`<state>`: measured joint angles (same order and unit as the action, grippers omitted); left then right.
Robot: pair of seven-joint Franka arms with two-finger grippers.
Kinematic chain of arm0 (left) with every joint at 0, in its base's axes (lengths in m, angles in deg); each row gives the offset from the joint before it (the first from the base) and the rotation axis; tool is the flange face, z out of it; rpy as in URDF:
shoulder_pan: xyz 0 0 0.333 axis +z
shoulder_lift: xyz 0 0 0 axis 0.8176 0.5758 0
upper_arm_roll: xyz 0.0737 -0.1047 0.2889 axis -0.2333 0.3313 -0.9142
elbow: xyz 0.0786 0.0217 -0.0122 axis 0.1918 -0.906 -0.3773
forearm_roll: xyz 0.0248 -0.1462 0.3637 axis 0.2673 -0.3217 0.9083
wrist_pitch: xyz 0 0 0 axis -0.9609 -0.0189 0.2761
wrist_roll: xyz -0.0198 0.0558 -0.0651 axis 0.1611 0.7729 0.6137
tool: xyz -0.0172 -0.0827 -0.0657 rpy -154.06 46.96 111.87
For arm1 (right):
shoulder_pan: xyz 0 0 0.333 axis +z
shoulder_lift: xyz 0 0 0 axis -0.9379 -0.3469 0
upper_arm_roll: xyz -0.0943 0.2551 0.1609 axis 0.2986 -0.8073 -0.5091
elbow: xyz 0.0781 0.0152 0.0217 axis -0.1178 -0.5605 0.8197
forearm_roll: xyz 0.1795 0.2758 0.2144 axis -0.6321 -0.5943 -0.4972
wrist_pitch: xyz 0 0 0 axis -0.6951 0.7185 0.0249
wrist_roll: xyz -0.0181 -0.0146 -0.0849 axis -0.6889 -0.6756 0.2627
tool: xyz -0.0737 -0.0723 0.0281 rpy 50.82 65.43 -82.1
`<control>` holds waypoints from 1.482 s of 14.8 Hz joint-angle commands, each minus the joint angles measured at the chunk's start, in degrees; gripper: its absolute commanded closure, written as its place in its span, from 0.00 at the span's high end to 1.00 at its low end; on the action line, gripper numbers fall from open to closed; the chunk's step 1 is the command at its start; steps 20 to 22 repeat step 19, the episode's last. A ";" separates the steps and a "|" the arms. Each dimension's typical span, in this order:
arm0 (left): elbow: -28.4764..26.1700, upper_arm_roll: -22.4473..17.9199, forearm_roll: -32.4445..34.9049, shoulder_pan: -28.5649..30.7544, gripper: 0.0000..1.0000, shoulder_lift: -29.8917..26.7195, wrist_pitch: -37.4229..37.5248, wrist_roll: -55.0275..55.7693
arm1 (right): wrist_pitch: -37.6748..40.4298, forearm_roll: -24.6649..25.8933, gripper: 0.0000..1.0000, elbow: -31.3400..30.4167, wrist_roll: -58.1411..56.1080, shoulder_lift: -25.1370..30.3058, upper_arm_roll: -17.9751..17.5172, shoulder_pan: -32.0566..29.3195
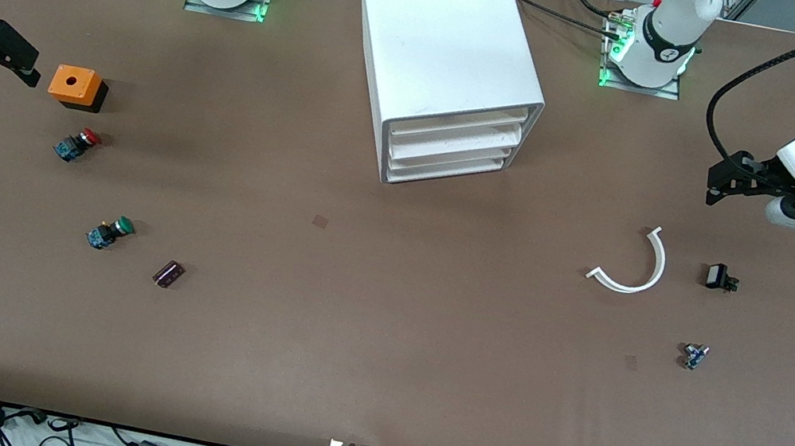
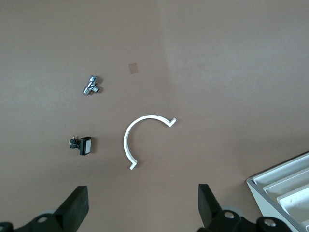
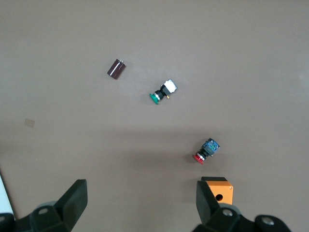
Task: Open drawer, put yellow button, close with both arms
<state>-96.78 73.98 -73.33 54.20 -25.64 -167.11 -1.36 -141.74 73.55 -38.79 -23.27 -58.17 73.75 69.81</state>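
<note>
White plastic top drawer [image 1: 455,121] sits shut, facing the table's front edge; left gripper [image 1: 727,181] hovers closer, spread wide and empty. Right gripper [image 1: 6,54] gapes by the orange box [image 1: 75,86].

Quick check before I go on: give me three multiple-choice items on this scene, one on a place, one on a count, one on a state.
1. The white curved strip lies:
A) toward the left arm's end of the table
B) on top of the cabinet
C) touching the red-capped switch

2. The cabinet shows how many drawers?
A) two
B) three
C) five

3. The left gripper and the right gripper are:
A) shut on switches
B) shut, empty
C) open, empty

Answers:
1. A: the strip lies on the table under the left gripper, which hangs over that end.
2. B: three fronts are stacked in the cabinet's open face.
3. C: each gripper's fingers stand wide apart with nothing between them, and the right gripper hangs over the right arm's end.
</note>
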 commanded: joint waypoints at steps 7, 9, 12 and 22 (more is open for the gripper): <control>-0.39 0.06 0.21 0.12 1.00 -0.73 1.56 -1.09 | 0.43 0.72 1.00 -1.13 -0.71 0.18 -0.27 -1.16; -0.39 -0.02 0.12 0.03 1.00 -0.64 1.56 -1.00 | 0.35 0.72 1.00 -1.04 -0.71 0.18 -0.27 -1.16; 0.05 0.07 0.12 0.12 1.00 -0.55 1.56 -1.09 | 0.17 0.72 1.00 -1.13 -0.80 0.26 -0.27 -1.07; 0.13 0.15 0.13 0.03 1.00 -0.55 2.26 -1.09 | -0.09 0.72 1.00 -1.30 -0.80 0.18 -0.27 -1.07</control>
